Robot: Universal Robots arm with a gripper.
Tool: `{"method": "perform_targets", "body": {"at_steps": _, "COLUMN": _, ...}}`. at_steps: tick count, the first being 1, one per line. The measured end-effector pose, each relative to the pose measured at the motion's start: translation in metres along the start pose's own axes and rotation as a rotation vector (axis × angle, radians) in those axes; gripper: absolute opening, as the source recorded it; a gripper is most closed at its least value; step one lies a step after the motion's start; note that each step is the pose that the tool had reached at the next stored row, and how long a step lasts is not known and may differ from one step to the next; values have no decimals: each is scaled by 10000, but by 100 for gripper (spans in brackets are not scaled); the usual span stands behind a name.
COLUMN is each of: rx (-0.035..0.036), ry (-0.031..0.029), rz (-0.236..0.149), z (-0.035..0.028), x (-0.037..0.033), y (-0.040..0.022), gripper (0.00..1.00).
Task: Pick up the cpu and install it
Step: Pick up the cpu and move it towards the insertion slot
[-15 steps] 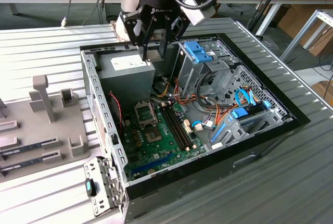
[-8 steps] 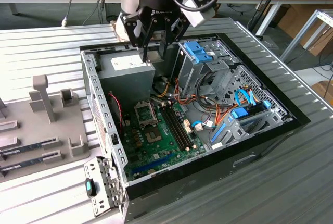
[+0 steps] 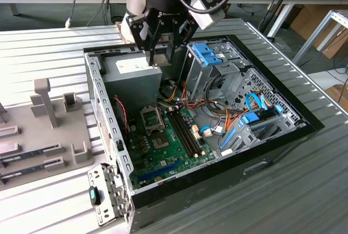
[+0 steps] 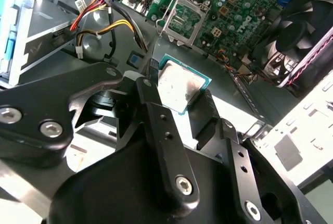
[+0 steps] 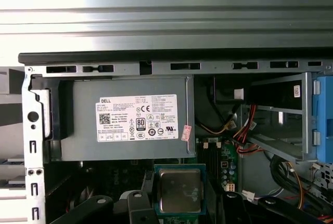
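1. Gripper (image 4: 179,83): the 2 black fingers (image 4: 152,73) are closed in on opposite edges of the cpu (image 4: 180,86), so the gap is only as wide as the chip.
2. The cpu is in that grip, roughly level, silver top w/ thin green rim facing the cams in both wrist views (also at (image 5: 179,190)).
3. Landmark is the grey PSU box (image 3: 133,76). The gripper & cpu hang over its top, near the edge that faces the motherboard (image 3: 163,147).
4. The cpu socket (image 4: 183,20) sits on the board just beyond that PSU edge, w/ its metal frame around it, apart from the chip.
5. Orange, yellow & red cables (image 4: 99,23) run off beside the PSU toward the drive cage w/ blue clips (image 3: 209,54).
6. The black case (image 3: 228,171) encloses the PSU. It lies open on a ribbed metal table (image 3: 49,49).
7. Well away from the PSU, outside the case on the exterior view's left, is a grey holder tray (image 3: 51,130).
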State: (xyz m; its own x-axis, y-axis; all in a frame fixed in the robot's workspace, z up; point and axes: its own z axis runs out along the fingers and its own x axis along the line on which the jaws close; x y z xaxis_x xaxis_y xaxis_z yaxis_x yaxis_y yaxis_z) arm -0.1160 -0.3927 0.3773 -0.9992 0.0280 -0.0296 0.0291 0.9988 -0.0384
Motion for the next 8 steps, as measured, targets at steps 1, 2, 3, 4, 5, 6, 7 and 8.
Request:
{"method": "perform_targets", "body": {"at_steps": 1, "rx": -1, "ry": 0, "rz": 0, "z": 2, "x": 0, "y": 0, "gripper": 47}}
{"method": "perform_targets", "body": {"at_steps": 2, "rx": 0, "ry": 0, "rz": 0, "z": 4, "x": 0, "y": -1, "gripper": 47}}
{"method": "perform_targets", "body": {"at_steps": 3, "rx": 0, "ry": 0, "rz": 0, "z": 7, "x": -1, "y": -2, "gripper": 47}}
{"method": "perform_targets", "body": {"at_steps": 4, "rx": 0, "ry": 0, "rz": 0, "z": 10, "x": -1, "y": -3, "gripper": 47}}
{"method": "perform_targets", "body": {"at_steps": 5, "rx": 0, "ry": 0, "rz": 0, "z": 12, "x": -1, "y": -3, "gripper": 47}}
{"method": "perform_targets", "body": {"at_steps": 6, "rx": -1, "ry": 0, "rz": 0, "z": 14, "x": -1, "y": -4, "gripper": 47}}
{"method": "perform_targets", "body": {"at_steps": 7, "rx": -1, "ry": 0, "rz": 0, "z": 17, "x": -1, "y": -5, "gripper": 47}}
{"method": "perform_targets", "body": {"at_steps": 8, "rx": -1, "ry": 0, "rz": 0, "z": 21, "x": -2, "y": -5, "gripper": 47}}
